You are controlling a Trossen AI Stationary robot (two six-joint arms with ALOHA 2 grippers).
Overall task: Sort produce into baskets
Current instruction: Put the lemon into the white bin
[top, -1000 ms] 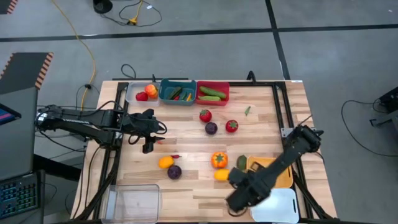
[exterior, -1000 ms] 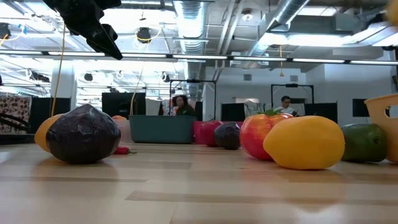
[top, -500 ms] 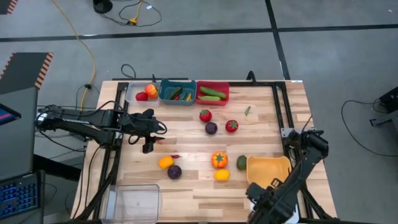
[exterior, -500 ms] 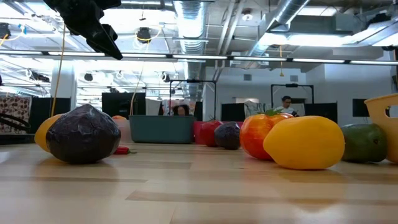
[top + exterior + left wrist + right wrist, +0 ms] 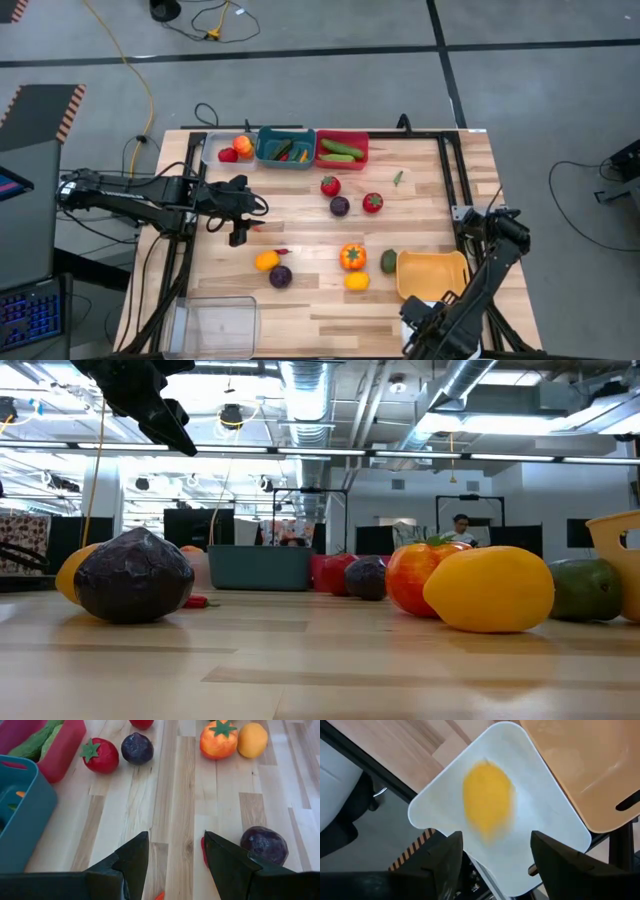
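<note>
two dark jointed arms [image 5: 150, 195]; each hand [image 5: 175, 865] has two black wedge-shaped fingers

Around and beyond the wooden table [image 5: 420, 200]

Pale plank top with a black frame rail [image 5: 447, 170] along its edges; grey concrete floor [image 5: 330, 80] all round, crossed by dark seams. Yellow cable [image 5: 135, 75] snaking down the upper left, black cables [image 5: 205, 20] near top centre. Hazard-striped panel [image 5: 45, 110] at far left, keyboard [image 5: 30, 315] at lower left. In the low view, ceiling ducts [image 5: 310, 385] overhead and a seated person [image 5: 461, 526] right of centre.
</note>
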